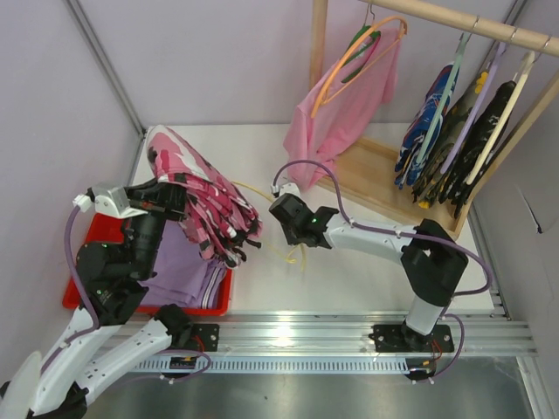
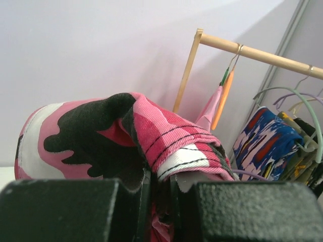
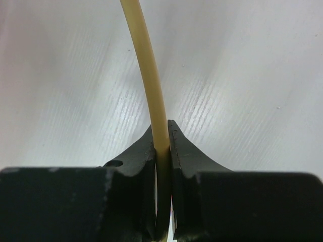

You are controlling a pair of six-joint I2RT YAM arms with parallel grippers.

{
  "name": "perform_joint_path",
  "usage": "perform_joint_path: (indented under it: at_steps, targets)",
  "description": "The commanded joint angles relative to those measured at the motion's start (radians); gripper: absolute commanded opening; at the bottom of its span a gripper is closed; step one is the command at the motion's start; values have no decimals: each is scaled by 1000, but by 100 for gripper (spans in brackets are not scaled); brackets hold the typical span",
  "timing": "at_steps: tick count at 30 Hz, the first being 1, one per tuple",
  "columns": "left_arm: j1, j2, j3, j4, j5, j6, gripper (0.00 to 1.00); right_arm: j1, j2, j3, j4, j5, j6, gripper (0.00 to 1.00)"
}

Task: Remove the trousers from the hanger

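The pink camouflage trousers (image 1: 208, 205) hang bunched from my left gripper (image 1: 177, 199) above the table's left side. In the left wrist view, the left gripper (image 2: 161, 187) is shut on a fold of the trousers (image 2: 126, 128). The thin yellow hanger (image 1: 256, 191) runs from under the cloth toward my right gripper (image 1: 281, 229), low over the table. In the right wrist view, the right gripper (image 3: 161, 143) is shut on the yellow hanger's bar (image 3: 144, 60). The hanger's hook is hidden.
A red tray (image 1: 83, 266) with a lilac folded cloth (image 1: 179, 272) lies under the left arm. A wooden rack (image 1: 384, 175) at the back right holds a plain pink garment (image 1: 349, 105) on an orange hanger and several dark patterned garments (image 1: 454, 140).
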Motion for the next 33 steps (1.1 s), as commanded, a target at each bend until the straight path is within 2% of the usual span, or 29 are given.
perform_joint_path:
  at_steps: [1, 8, 13, 21, 28, 33]
  targets:
    - [4, -2, 83, 93, -33, 7, 0, 10, -85, -9, 68, 45, 6, 0]
    - [4, 56, 86, 61, -12, 0, 0, 13, -175, -86, 76, 58, 11, 0]
    - [8, 120, 81, 79, -45, -2, 0, 22, -235, -159, 60, 71, 20, 0]
    - [43, 211, 172, 78, -36, -31, 0, 49, -373, -300, -70, 117, 86, 0]
    - [123, 317, 233, 79, 49, -77, 0, 193, -461, -346, -212, 114, 115, 0]
    - [162, 351, 250, 107, 108, -131, 0, 321, -537, -360, -211, 32, 167, 0]
